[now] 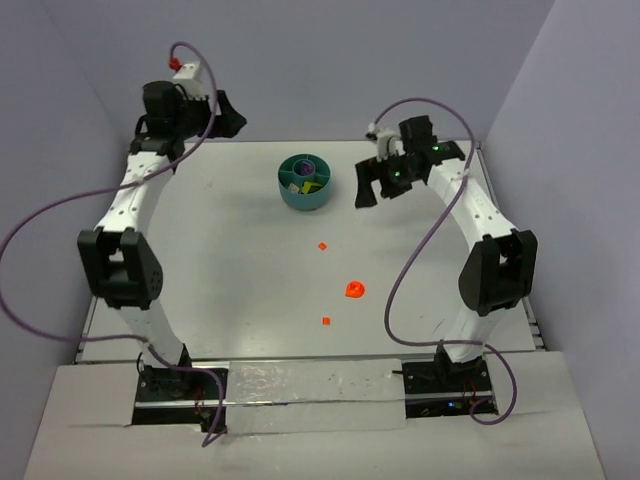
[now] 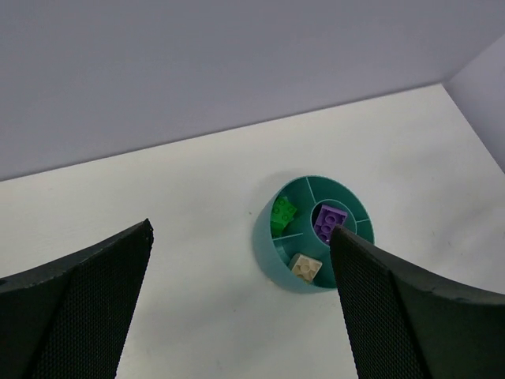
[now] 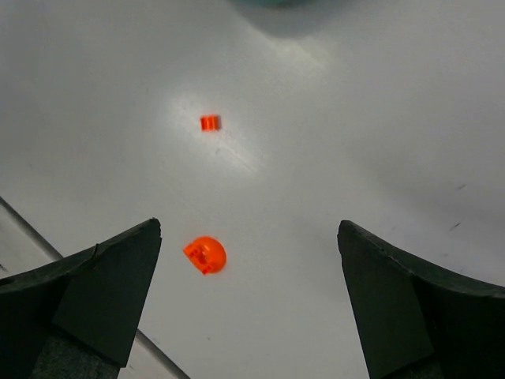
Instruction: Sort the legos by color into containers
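The round teal bowl [image 1: 300, 203] stands at the back middle of the table. In the left wrist view its wall [image 2: 267, 243] shows, with a green brick [image 2: 282, 215] in one wedge, a purple brick [image 2: 329, 221] in the central hub and a pale cream-yellow brick [image 2: 305, 268] in another wedge. Three orange-red bits lie on the table: a small one [image 1: 323, 245], a domed one [image 1: 354, 290] and a small one [image 1: 326, 321]. My left gripper [image 1: 225, 115] is open and empty, high at the back left. My right gripper [image 1: 375, 185] is open and empty, right of the bowl, above the domed bit [image 3: 205, 255] and a small bit [image 3: 209, 123].
Purple walls close in the table at the back and both sides. A metal rail [image 1: 310, 385] runs along the near edge between the arm bases. A purple cable [image 1: 410, 270] hangs from the right arm over the table's right part.
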Controlling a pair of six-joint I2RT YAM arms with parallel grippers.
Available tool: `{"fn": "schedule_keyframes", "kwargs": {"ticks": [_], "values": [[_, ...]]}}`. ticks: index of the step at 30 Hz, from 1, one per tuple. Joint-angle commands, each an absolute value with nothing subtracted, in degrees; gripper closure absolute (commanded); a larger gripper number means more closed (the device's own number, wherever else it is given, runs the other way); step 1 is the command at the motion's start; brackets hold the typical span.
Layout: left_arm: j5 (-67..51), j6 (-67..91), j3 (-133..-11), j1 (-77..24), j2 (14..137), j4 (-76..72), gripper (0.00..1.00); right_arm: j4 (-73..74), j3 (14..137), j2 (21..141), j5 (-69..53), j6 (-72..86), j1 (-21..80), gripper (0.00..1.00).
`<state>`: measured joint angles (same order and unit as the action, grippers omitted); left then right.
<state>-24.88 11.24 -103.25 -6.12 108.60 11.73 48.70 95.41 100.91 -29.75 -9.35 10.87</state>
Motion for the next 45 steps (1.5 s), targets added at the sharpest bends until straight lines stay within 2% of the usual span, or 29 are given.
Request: {"fn": "schedule_keyframes", "kwargs": {"ticks": [1, 3, 6, 9, 10, 12, 16, 20, 26, 29, 33, 35, 38, 45], "values": [[-27.55, 9.37, -96.93, -4.75, 99.58, 10.09, 0.01, 56.15, 90.48, 94.84, -23.59, -26.14, 16.62, 0.00], [-27.50, 4.87, -92.49, -4.48, 96.64, 13.30, 0.01, 59.53, 85.54, 93.61, -23.82, -35.11, 18.75, 0.01], [-30.93, 0.62, -87.74, -4.04, 92.15, 14.84, 0.01, 61.69, 81.07, 92.89, -22.20, -40.02, 22.25, 0.04], [-31.80, 0.98, -82.39, -3.89, 88.32, 14.06, 0.01, 60.84, 76.15, 92.79, -18.91, -41.77, 24.74, 0.15], [-32.08, 1.34, -81.49, -3.87, 87.87, 14.06, 0.01, 60.22, 75.25, 92.87, -18.43, -41.58, 25.39, 0.22], [-32.54, 1.64, -80.53, -3.81, 87.06, 13.79, 0.01, 59.72, 74.39, 93.04, -18.05, -40.90, 25.94, 0.29], [-32.87, 1.83, -79.95, -3.69, 86.35, 13.40, 0.01, 57.47, 72.45, 93.29, -17.05, -37.38, 26.90, 0.38], [-29.46, 5.12, -82.91, -3.60, 88.53, 14.22, 0.01, 58.19, 73.87, 96.17, -20.08, -26.55, 27.16, 0.42], [-22.71, 9.33, -83.63, -3.43, 89.61, 13.71, 0.01, 58.03, 74.59, 97.35, -21.78, -11.09, 27.37, 0.31], [-22.06, 9.58, -83.29, -3.25, 89.47, 13.80, 0.01, 58.47, 72.85, 98.52, -21.96, -4.47, 27.63, 0.30], [-20.76, 9.93, -82.45, -3.08, 88.79, 13.54, 0.01, 55.67, 69.91, 98.89, -13.32, 8.65, 28.81, 0.30], [-20.05, 10.07, -81.74, -2.90, 88.31, 13.25, 0.01, 54.76, 69.09, 99.56, -11.00, 13.50, 29.27, 0.26], [-19.48, 10.27, -80.60, -2.71, 87.51, 12.35, 0.01, 55.69, 70.87, 103.25, -7.56, 16.21, 29.32, 0.00], [-18.70, 9.84, -79.23, -2.46, 87.36, 11.87, 0.01, 58.71, 77.66, 109.25, -10.62, 16.37, 28.83, 0.00]]}}
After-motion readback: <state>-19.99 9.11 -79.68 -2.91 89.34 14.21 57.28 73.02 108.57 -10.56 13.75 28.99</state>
